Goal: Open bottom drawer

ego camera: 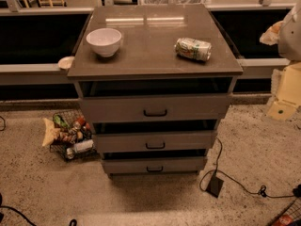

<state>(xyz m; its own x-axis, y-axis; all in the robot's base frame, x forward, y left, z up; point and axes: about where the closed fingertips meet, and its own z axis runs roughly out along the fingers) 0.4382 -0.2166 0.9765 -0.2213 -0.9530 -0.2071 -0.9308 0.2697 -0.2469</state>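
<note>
Well right of bottom drawer (pixel 154 165) hangs pincer (pixel 273 33).

A speckled beige floor (pixel 42 187) carries a grey three-drawer cabinet (pixel 150 46) whose glossy flat top mirrors two pale light strips. Behind it run long grey horizontal rails (pixel 33 68) framing dark panels (pixel 37 39), and thin black cables (pixel 235 182) trail over the floor at right. The gripper (pixel 273 33) sits at the right edge, beside the cabinet top.
</note>
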